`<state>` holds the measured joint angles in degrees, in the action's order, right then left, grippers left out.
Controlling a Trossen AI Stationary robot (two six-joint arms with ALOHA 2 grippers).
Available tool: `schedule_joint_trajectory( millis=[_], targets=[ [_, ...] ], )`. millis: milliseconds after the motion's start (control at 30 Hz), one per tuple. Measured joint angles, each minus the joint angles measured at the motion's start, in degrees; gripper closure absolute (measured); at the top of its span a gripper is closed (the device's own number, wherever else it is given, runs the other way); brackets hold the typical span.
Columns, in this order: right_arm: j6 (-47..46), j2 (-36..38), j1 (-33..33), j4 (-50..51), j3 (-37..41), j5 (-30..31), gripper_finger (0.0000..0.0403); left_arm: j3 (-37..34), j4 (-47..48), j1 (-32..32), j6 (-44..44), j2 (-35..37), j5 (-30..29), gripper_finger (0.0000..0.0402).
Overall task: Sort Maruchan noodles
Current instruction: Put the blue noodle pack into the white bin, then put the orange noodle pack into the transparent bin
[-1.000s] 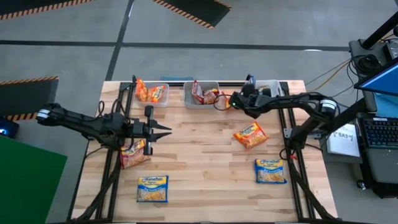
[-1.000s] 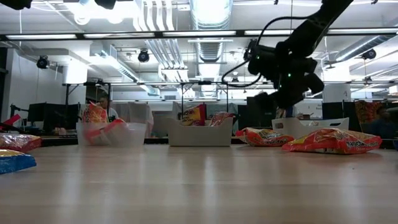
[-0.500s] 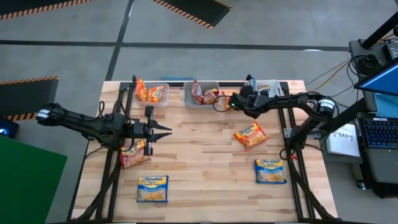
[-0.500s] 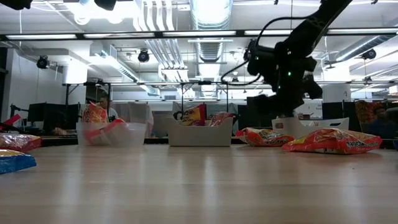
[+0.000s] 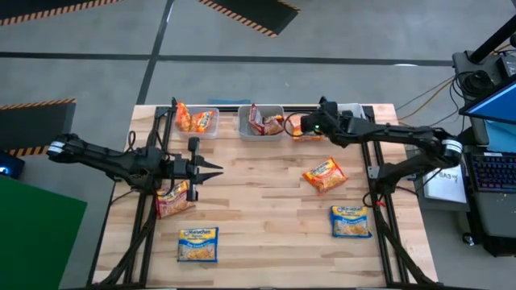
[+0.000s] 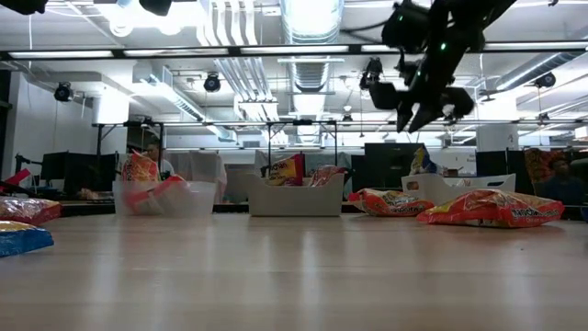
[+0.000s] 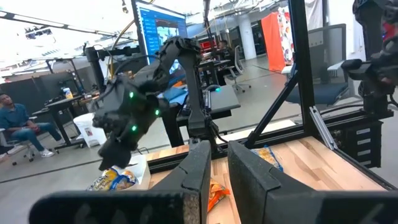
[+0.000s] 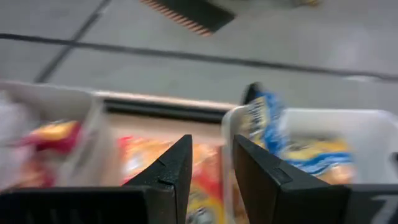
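A wooden table (image 5: 266, 201) stands on a grey floor with striped hazard mats, an open workshop with ceiling ducts behind it.

Three clear bins (image 5: 260, 122) line the far edge; noodle packets (image 5: 324, 174) lie in them and scattered over the planks, an orange one just beside the middle bin. The right gripper (image 5: 313, 126) hovers above that far edge, fingers narrowly parted and empty. The left gripper (image 5: 211, 170) waits over the left side, fingers nearly together, holding nothing. A seated person (image 7: 18, 121) shows in the room.
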<state>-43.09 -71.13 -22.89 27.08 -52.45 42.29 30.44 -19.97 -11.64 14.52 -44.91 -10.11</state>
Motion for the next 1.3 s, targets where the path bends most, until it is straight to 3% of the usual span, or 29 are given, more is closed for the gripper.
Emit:
schedule_joint_trajectory(
  millis=[133,267,633,800,1000,1300],
  targets=[
    [-1.9,2.0,2.1,-0.1,0.0,-7.7,0.0298,0.0,0.0,0.0,0.0,0.0,0.0,0.0362],
    [-4.2,0.7,5.4,-0.2,0.0,-11.3,0.0298,0.0,0.0,0.0,-0.1,0.0,0.0,0.0362],
    [-6.5,-9.6,8.4,-1.5,0.0,-11.4,0.0292,0.0,0.5,0.0,-0.7,0.0,0.0,0.0362],
    [-3.8,-14.0,6.8,-1.3,-0.4,-15.3,0.0273,0.0,0.8,0.0,-0.7,0.0,0.0,0.0362],
    [1.7,-18.6,5.8,-1.3,-4.8,-15.6,0.025,0.0,1.0,0.0,-0.4,0.0,0.0,0.0362],
    [5.2,-27.3,5.0,5.7,-13.9,-11.9,0.0248,0.0,1.4,0.0,0.0,0.0,0.0,0.0362]
  ],
)
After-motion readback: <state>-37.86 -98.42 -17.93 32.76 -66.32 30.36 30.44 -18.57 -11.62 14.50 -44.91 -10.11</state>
